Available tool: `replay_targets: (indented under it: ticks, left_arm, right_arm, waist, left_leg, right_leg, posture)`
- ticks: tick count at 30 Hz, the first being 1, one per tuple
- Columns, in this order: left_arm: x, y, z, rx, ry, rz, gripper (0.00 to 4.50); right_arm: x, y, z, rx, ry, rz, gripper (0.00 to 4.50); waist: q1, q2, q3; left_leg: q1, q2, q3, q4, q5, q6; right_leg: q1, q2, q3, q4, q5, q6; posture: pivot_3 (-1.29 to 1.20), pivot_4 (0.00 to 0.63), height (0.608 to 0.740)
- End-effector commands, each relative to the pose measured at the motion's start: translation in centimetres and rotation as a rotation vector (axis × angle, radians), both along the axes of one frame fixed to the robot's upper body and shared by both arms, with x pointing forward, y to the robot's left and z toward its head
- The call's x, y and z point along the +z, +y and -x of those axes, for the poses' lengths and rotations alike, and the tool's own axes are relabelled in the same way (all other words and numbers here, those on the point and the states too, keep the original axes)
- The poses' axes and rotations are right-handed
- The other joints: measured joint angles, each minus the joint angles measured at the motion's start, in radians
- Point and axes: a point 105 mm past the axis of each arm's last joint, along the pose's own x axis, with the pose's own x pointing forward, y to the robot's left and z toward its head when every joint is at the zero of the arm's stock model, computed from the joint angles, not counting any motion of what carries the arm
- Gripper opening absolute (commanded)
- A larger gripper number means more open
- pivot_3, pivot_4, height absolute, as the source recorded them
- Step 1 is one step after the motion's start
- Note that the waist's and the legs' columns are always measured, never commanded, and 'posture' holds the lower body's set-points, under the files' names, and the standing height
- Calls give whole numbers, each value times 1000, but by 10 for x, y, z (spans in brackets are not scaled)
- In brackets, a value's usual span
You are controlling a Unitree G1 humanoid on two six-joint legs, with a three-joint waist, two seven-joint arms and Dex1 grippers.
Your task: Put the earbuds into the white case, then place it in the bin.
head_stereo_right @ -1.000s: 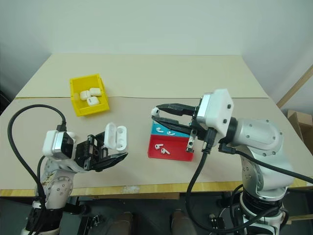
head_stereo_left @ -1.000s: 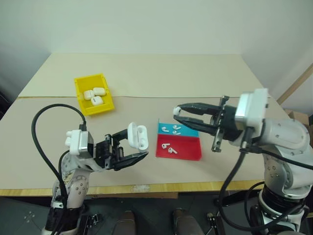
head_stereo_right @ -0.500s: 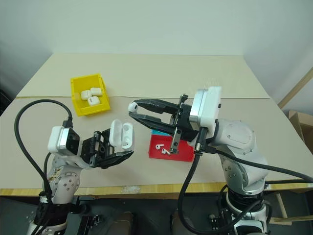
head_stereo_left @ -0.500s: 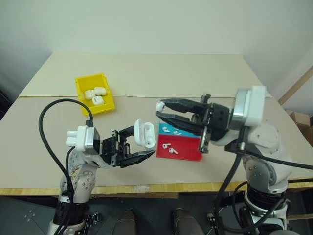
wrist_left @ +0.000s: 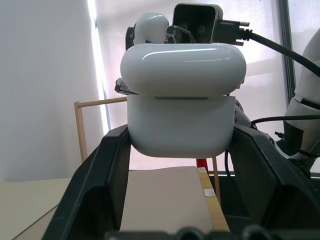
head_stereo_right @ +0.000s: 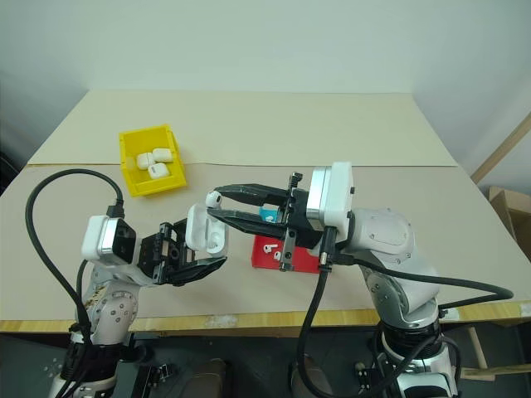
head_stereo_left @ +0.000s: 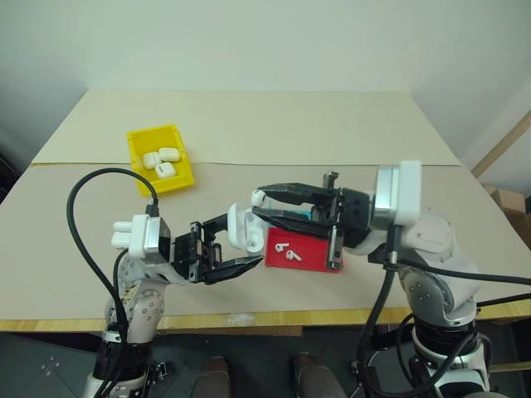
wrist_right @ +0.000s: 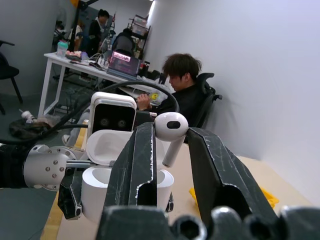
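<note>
While the left gripper holds it up over the counter, the case sits clamped between its two black fingers. It is small, white, shiny and round at the corners, with its lid flipped open. The right gripper pinches one earbud at its fingertips, just above the open case. That earbud is tiny and white, with a round head and a short stem pointing down. More earbuds lie on the red and blue tray on the counter, under the right arm. The bin is bright yellow and sits well apart, farther back on the left. Three closed white cases lie inside it.
</note>
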Motion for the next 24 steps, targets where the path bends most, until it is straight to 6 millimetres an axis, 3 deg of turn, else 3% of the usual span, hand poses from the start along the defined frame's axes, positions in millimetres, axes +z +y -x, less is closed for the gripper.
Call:
replay_targets:
  ticks: [1,18,24]
  left_arm:
    - [8,-2,3,-8,-47,14,2714]
    - [7,-3,5,-20,-57,12,2714]
    - [20,-4,1,-17,-66,16,2714]
  right_arm:
    - [2,1,5,11,-45,-4,735]
    - [-5,2,3,-12,-80,9,735]
    - [-8,3,3,-10,-94,26,735]
  waist:
    - [0,0,0]
    - [0,0,0]
    - [0,0,0]
  left_leg:
    - [0,0,0,0,0,0]
    - [0,0,0,0,0,0]
    - [0,0,0,0,0,0]
  right_leg:
    - [0,0,0,0,0,0]
    - [0,0,0,0,0,0]
    - [0,0,0,0,0,0]
  posture:
    - [0,150,740]
    - [0,150,740]
    - [0,150,740]
